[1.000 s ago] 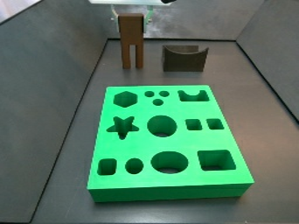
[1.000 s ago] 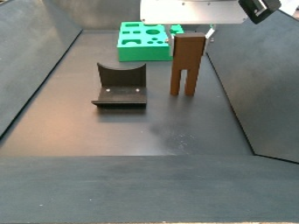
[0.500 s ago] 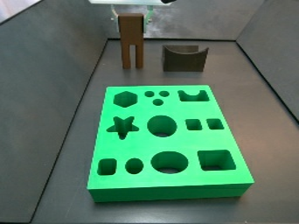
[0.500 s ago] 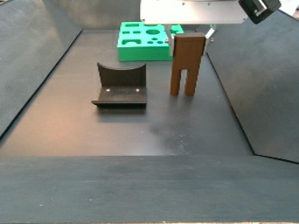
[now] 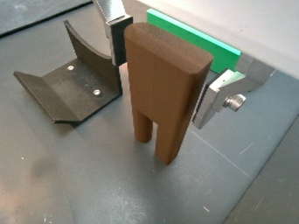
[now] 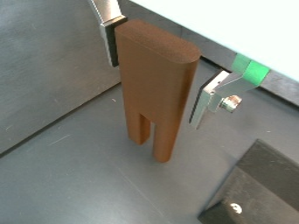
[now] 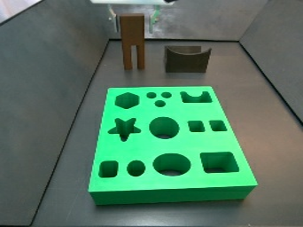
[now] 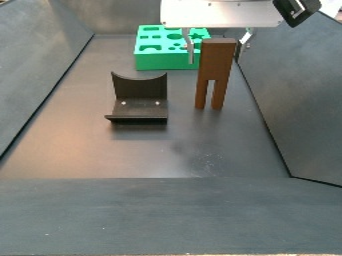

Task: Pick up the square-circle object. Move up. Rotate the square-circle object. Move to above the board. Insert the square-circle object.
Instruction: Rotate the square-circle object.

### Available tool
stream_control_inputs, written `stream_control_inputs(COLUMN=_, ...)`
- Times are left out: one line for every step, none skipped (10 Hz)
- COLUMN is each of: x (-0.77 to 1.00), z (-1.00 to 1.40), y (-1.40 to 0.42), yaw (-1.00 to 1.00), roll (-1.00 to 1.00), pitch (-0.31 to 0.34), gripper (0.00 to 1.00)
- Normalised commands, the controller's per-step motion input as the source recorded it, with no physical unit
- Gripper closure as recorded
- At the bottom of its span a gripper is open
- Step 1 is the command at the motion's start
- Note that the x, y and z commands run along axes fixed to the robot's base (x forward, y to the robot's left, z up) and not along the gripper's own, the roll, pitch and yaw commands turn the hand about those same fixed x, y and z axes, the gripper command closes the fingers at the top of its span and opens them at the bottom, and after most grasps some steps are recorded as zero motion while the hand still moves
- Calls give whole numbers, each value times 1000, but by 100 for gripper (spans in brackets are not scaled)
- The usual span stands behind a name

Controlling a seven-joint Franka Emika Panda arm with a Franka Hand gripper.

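The square-circle object (image 5: 163, 96) is a tall brown block with two prongs, standing upright on the dark floor (image 8: 174, 150). It shows in both wrist views (image 6: 155, 87) and both side views (image 7: 131, 40) (image 8: 213, 75). My gripper (image 5: 162, 87) (image 6: 156, 89) reaches down over its solid upper half, one finger (image 5: 117, 39) on each flank, pads clear of the block. From the side the gripper (image 8: 218, 38) sits at the block's top. The bright green board (image 7: 142, 146) with its cut-outs lies flat, apart from the block, and shows as well in the opposite side view (image 8: 154, 60).
The dark fixture (image 7: 186, 58) (image 8: 136, 98) with a curved notch stands on the floor beside the block. Grey side walls (image 8: 40, 80) slope up round the floor. A green edge of the board (image 5: 193, 39) shows just behind the fingers.
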Motion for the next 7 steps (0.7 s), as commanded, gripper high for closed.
stream_control_inputs(x=-9, z=1000, y=0, yaw=-38, roll=-31, pitch=-33, gripper=0)
stream_control_inputs(x=-38, z=1000, y=3, yaw=-36, roll=-29, pitch=14, gripper=0)
stream_control_inputs(x=-35, z=900, y=9, yaw=-35, roll=-24, pitch=34, gripper=0)
stream_control_inputs(x=-20, z=665, y=17, yaw=-33, roll=-16, pitch=50, gripper=0)
stream_control_inputs(x=-11, z=544, y=18, yaw=-33, roll=-12, pitch=59, gripper=0)
stream_control_inputs(x=8, z=241, y=22, yaw=-31, roll=-4, pitch=85, gripper=0)
stream_control_inputs(x=0, z=0, y=83, yaw=1000, roll=0, pitch=7, gripper=0)
